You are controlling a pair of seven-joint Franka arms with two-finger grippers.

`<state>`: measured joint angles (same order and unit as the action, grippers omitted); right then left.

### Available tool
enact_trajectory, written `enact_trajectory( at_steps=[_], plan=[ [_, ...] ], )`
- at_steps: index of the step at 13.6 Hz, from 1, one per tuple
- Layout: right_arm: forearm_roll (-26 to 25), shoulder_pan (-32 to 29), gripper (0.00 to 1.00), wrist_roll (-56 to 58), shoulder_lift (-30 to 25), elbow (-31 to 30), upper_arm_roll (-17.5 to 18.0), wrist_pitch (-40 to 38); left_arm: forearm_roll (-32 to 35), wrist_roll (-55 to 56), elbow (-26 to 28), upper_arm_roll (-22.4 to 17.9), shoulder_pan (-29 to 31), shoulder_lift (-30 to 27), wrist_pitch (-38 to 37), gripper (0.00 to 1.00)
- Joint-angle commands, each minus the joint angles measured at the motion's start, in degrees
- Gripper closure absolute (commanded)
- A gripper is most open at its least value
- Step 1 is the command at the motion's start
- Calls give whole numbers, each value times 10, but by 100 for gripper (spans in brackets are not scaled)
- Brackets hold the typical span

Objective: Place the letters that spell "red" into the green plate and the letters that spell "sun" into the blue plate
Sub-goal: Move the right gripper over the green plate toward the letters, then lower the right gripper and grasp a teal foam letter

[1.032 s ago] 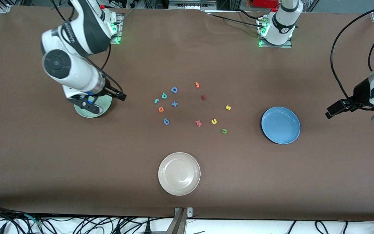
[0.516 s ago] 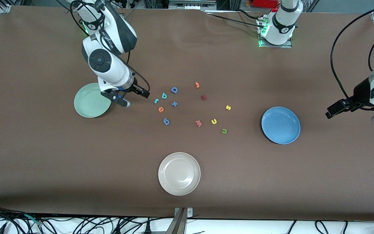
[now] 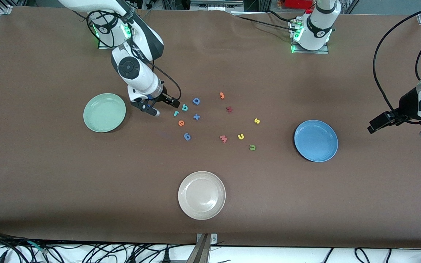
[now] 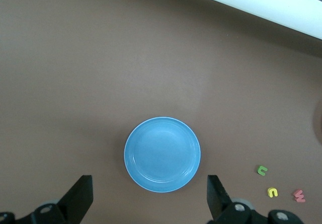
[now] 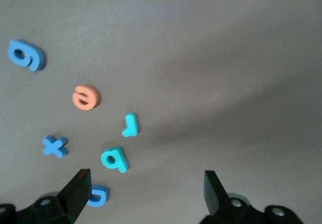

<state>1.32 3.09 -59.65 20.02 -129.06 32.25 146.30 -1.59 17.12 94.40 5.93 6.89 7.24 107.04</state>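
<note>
The green plate (image 3: 104, 112) lies toward the right arm's end of the table and holds nothing. My right gripper (image 3: 152, 109) hangs open between it and the teal r (image 3: 176, 113), the teal d (image 3: 185, 107) and the orange e (image 3: 181, 123). In the right wrist view the r (image 5: 130, 125), d (image 5: 114, 159) and e (image 5: 85, 97) lie ahead of the open right gripper (image 5: 146, 189). The yellow s (image 3: 257, 121), yellow u (image 3: 241, 136) and olive n (image 3: 252, 147) lie beside the blue plate (image 3: 316, 140), which is bare. My left gripper (image 4: 150, 194) waits open, high above the blue plate (image 4: 162, 154).
A cream plate (image 3: 201, 195) sits nearer the front camera. Other loose pieces lie among the letters: a blue D (image 3: 196, 101), a blue plus (image 3: 196, 117), a blue 6 (image 3: 187, 136), a pink w (image 3: 223, 138), a dark red piece (image 3: 229, 109) and an orange piece (image 3: 222, 95).
My right arm has swung from over the green plate toward the teal letters, uncovering the plate. The left arm has not moved.
</note>
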Motion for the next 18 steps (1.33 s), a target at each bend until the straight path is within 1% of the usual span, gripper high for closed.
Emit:
enact_trajectory(
  at_steps=[1,2,4,5,7,11,13,16,18],
  plan=[
    [-5,10,1,-5,15,-1,-2,35,10,0,-4,-1,2,-6,-9,0],
    [-12,10,1,-4,25,-2,-3,43,10,0,-4,-1,2,-6,-9,0],
    [-64,10,2,-5,36,-3,-21,44,10,1,-4,-1,2,-7,-9,0],
    [-72,11,4,-5,41,-3,-23,44,10,2,-4,-1,2,-8,-9,0],
    [-73,22,5,-5,48,-2,-26,52,10,1,-4,-1,2,-8,-9,0],
    [-76,44,4,-4,66,2,-50,89,10,1,-4,-1,2,-14,-23,0],
    [-76,69,4,-4,75,3,-76,108,10,0,-4,-1,2,-16,-23,0],
    [-87,127,5,-4,81,6,-135,127,10,1,-4,-1,2,-16,-25,0],
    [-87,150,5,-5,90,7,-156,143,10,0,-4,-2,2,-16,-26,0]
  ],
)
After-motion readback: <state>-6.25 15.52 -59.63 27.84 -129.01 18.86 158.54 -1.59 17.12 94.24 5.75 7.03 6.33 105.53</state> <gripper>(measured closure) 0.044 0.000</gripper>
